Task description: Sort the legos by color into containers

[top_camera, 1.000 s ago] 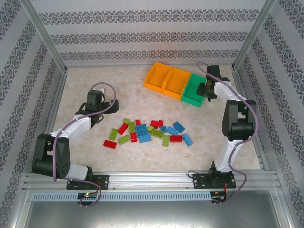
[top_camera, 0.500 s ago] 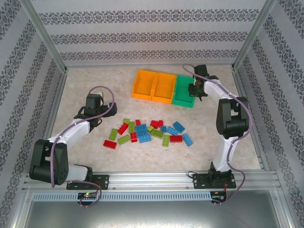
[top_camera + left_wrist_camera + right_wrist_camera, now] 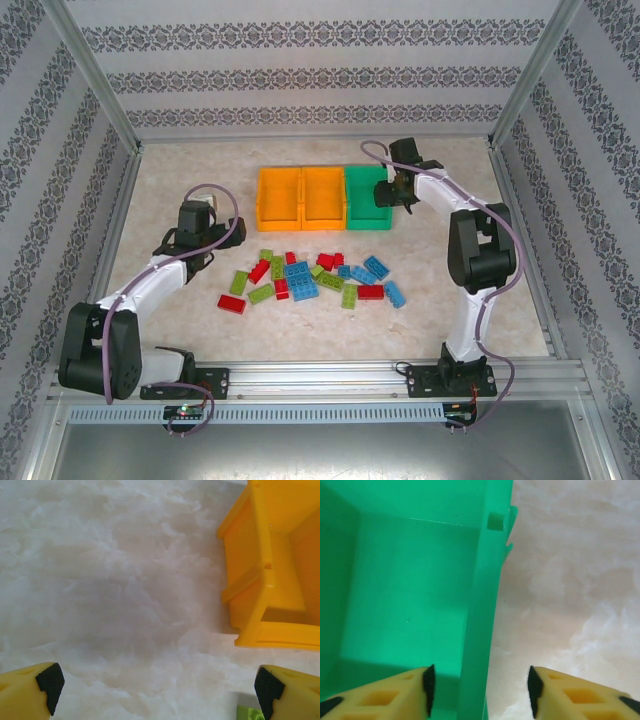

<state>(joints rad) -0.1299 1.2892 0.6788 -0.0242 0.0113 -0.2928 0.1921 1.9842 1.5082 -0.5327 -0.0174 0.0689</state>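
Where the marbled table [image 3: 170, 300] lies open between the two arms, you have the legos [image 3: 315, 280] in one loose cluster at the middle, nearer the arm bases than the bins. They are red, lime green and light blue pieces mixed together, with a red brick [image 3: 231, 303] at the left end and a light blue brick [image 3: 395, 294] at the right end. Beyond them, towards the far wall, you find the containers joined in a row, listed left to right: one orange bin [image 3: 279, 221], a second orange bin [image 3: 323, 222] touching it, and the green bin [image 3: 364, 224] at the right end. Your right gripper [image 3: 391, 190] sits at the green bin's right side. In the right wrist view its jaws stand spread astride that bin's right wall, one finger [image 3: 385, 697] over the bin's interior and the other over bare table, a gap showing between each pad and the wall, nothing pinched. Your left gripper [image 3: 193, 222] hangs over bare table left of the row. In the left wrist view its jaws are spread wide with nothing between them, an orange bin's corner stands at the right, and the edge of a lime green brick [image 3: 250, 713] shows just beside the right-hand finger.
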